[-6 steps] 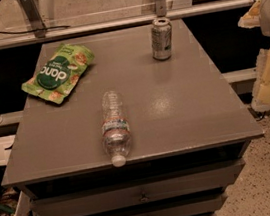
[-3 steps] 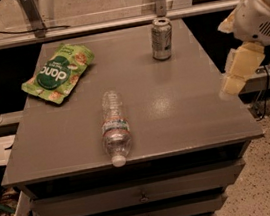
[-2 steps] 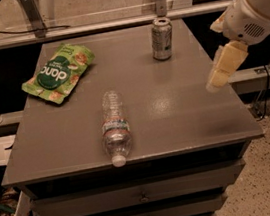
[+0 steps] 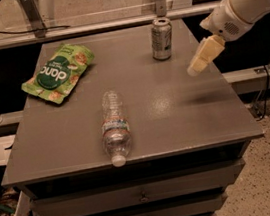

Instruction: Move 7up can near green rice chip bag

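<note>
Your 7up can (image 4: pixel 161 39) stands upright near the far edge of the grey tabletop (image 4: pixel 181 113). It is a small silver-grey can with a faint greenish label, and its pull-tab top faces up. Nothing touches it.

The tool (image 4: pixel 197 64) hangs just to the right of the can and a little nearer to you, above the tabletop's right side. It shows as one pale cream wedge slanting down and to the left from the white arm (image 4: pixel 241 5). You cannot tell from this view whether it is open or closed. It holds nothing and touches neither the can nor the tabletop, and its soft shadow lies on the surface below it.

The green rice chip bag (image 4: pixel 59 72) lies flat well to the left of the can, close to the tabletop's left edge. It is bright green with a dark round logo and white lettering. A clear plastic water bottle (image 4: pixel 114 127) lies on its side to the left of the can and much nearer to you, with its white cap at the front edge.
</note>
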Available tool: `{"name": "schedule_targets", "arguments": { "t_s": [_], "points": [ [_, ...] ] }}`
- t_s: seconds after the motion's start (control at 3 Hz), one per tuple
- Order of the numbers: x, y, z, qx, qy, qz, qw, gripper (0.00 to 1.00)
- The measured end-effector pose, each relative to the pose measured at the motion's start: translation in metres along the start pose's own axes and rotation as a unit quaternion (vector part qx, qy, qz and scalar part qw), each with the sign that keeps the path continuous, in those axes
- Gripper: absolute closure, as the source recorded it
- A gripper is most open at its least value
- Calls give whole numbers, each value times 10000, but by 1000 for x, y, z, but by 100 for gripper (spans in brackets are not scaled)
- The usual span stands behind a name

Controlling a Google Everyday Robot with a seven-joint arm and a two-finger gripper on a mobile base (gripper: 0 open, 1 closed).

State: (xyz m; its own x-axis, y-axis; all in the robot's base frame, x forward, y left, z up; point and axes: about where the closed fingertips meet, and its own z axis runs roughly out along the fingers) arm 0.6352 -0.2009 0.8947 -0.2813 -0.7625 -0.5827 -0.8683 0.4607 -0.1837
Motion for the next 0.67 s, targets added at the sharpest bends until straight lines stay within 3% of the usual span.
{"name": "schedule_targets", "arguments": {
  "t_s": [0.33, 0.67],
  "points": [
    [-14, -30, 20, -117, -677, 420, 9968, 0],
    [-15, -29, 24, -182, -753, 386, 9963, 0]
  ]
}}
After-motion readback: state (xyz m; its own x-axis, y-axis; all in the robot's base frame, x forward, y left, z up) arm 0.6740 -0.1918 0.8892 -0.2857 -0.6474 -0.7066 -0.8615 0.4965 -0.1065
